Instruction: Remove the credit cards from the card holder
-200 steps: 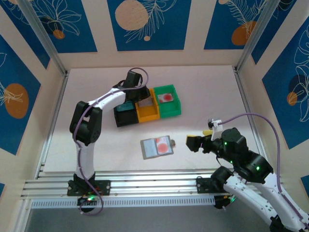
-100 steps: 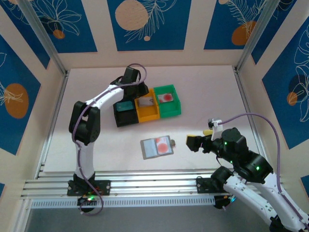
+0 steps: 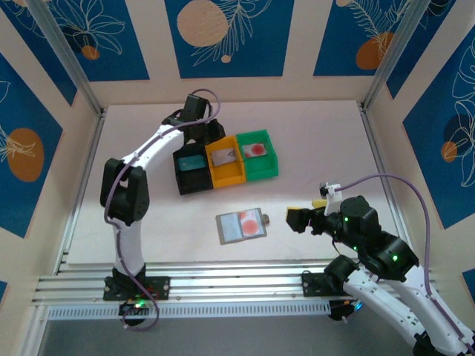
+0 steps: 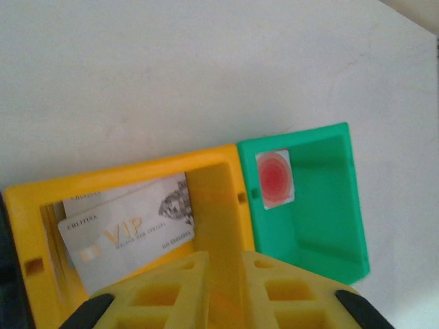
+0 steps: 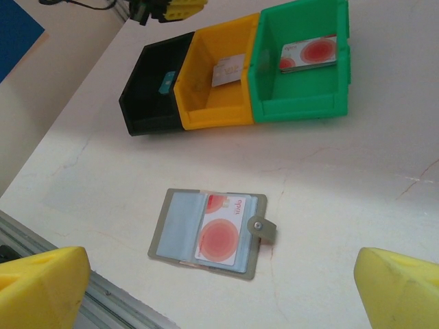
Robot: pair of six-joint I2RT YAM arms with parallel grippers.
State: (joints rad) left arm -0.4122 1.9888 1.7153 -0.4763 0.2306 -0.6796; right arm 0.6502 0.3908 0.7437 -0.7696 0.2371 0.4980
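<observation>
Backed the left gripper [image 3: 210,136] off the orange bin [image 3: 227,176] over the last second, toward the far edge of the table [image 3: 319,126]; left everything else where it had been. Held that gripper's yellow fingers [image 4: 171,291] only a slit apart above the orange bin's wall, with nothing between them. Kept the right gripper [image 3: 300,218] spread wide and empty, high above the table, right of centre toward the near side, facing the card holder [image 3: 240,225].

Found the card holder lying open and flat on the table, about midway along the near edge and a little in from it, well apart from both grippers, snap tab [image 5: 265,227] on its right. Saw a pocketed card [image 5: 219,238], pale with a big red dot, sitting in the right-hand clear pocket, with a smaller red mark printed above the dot.

Found three bins touching in a slanted row around the table's middle, nearer the far edge: black bin [image 3: 194,185] on the left, orange bin in the centre, green bin [image 3: 261,171] on the right. Noted a loose red-dot card [image 4: 274,178] lying flat in the green bin. Noted a grey VIP card [image 4: 127,236] resting tilted in the orange bin, over the edge of another pale card [image 4: 89,197]. Made out a small teal item [image 3: 191,163] in the black bin, too small to identify.
</observation>
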